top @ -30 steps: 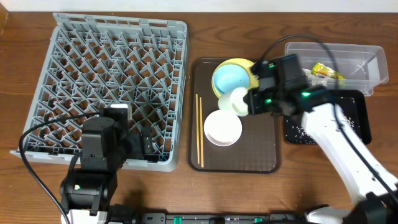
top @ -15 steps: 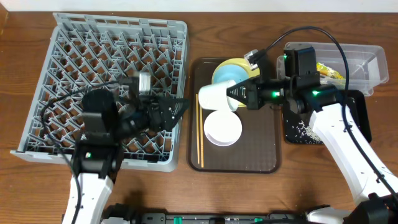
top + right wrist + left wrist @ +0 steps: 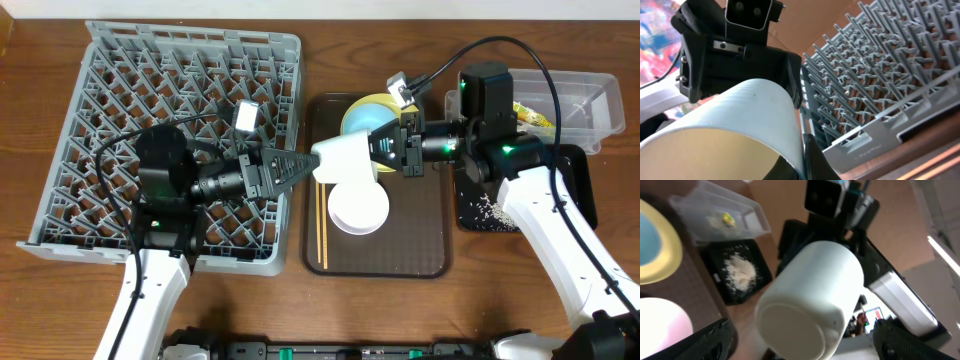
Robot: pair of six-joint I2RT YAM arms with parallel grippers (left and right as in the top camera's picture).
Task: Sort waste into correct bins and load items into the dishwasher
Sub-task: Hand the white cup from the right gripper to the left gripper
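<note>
The cup (image 3: 345,158), white, lies sideways in mid-air just right of the grey rack (image 3: 190,35); blue bowl (image 3: 362,120) on yellow plate (image 3: 375,99) farther back, pale bowl (image 3: 358,207) and chopsticks (image 3: 321,220) nearer.

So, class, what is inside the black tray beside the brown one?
White rice-like scraps lie in the black tray. In the overhead view the right arm crosses above it, hiding its middle there.

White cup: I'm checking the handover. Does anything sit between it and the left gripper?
Nothing visible does. The left gripper, open, directly faces the base of the white cup, which the right gripper holds over the brown tray.
</note>
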